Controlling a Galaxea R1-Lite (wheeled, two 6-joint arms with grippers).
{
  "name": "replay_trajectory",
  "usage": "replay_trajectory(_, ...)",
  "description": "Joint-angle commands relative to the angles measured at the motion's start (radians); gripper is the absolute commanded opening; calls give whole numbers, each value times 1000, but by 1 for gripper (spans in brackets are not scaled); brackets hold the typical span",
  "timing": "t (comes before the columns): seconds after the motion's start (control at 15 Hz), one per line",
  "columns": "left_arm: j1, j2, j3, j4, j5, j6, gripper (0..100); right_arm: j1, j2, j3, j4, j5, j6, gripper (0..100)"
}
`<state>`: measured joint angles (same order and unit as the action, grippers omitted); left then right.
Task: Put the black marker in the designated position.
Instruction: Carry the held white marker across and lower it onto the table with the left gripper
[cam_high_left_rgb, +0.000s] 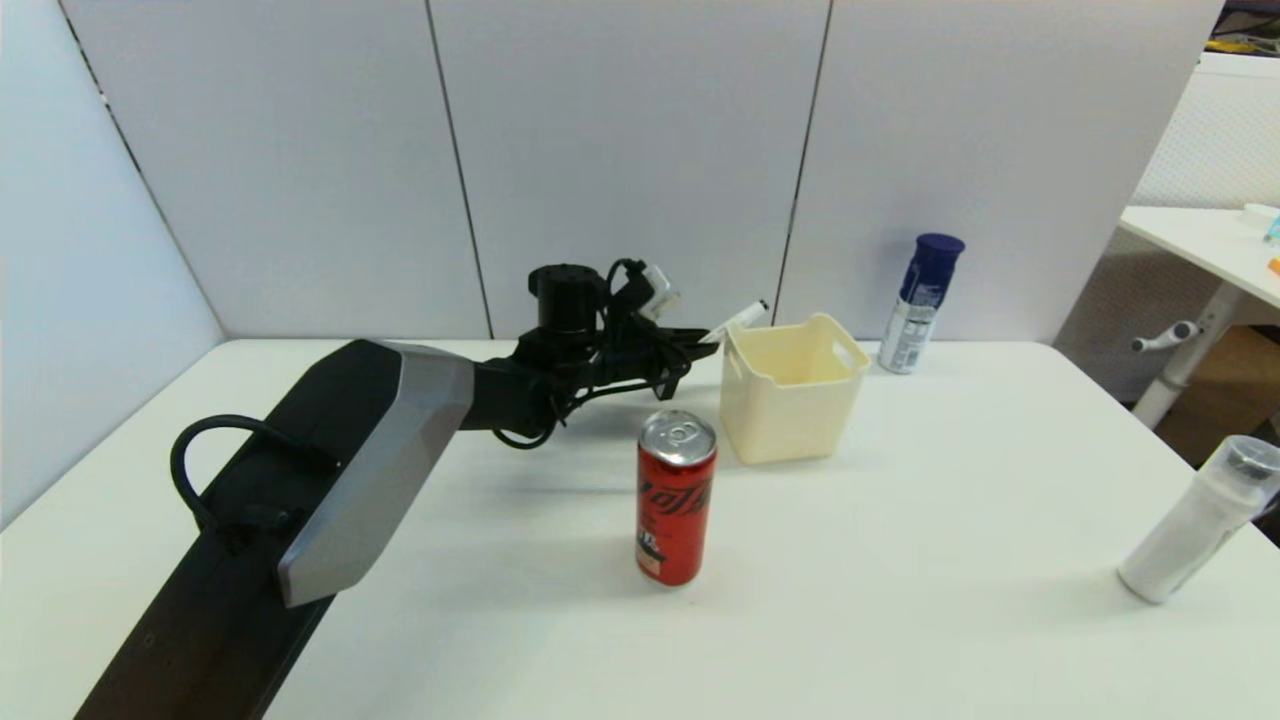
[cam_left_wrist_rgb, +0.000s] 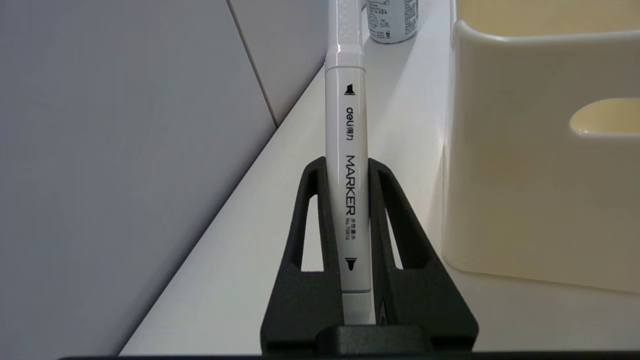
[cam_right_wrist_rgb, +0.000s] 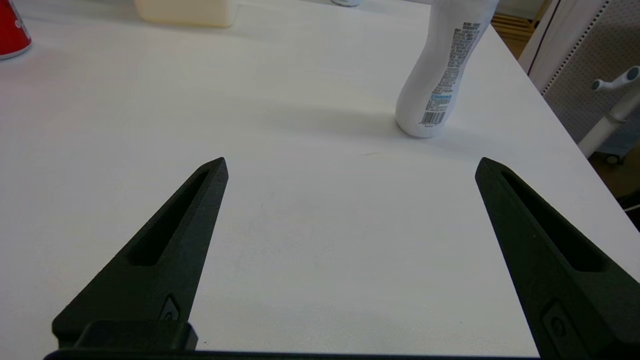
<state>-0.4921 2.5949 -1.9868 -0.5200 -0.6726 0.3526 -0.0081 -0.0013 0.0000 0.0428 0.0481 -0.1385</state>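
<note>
The black marker (cam_left_wrist_rgb: 347, 150) sits pinched in the left gripper (cam_left_wrist_rgb: 347, 165), carried beside the cream bin (cam_high_left_rgb: 792, 390) at its 10 o'clock; next, tip it over the rim. The right gripper (cam_right_wrist_rgb: 350, 170) idles, spread.

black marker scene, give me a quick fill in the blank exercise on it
1. The left claw is shut on the ____.
2. The black marker sticks out toward the cream ____, which stands behind the red can.
3. The right claw is ____, over bare table.
4. The bin looks ____ inside.

Missing words: black marker; bin; open; empty
</note>
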Motion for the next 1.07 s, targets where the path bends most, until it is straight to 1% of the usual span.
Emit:
replay_trajectory(0.07,0,7,0,-5,-4,0,0,0,1,0,0,1,-1,100)
replay_trajectory(0.87,0,17,0,-5,-4,0,0,-1,1,0,0,1,-1,100)
replay_trajectory(0.93,0,17,0,-5,-5,0,100,-1,1,0,0,1,-1,100)
replay_trajectory(1.07,1,17,0,-5,-5,6,100,0,1,0,0,1,-1,100)
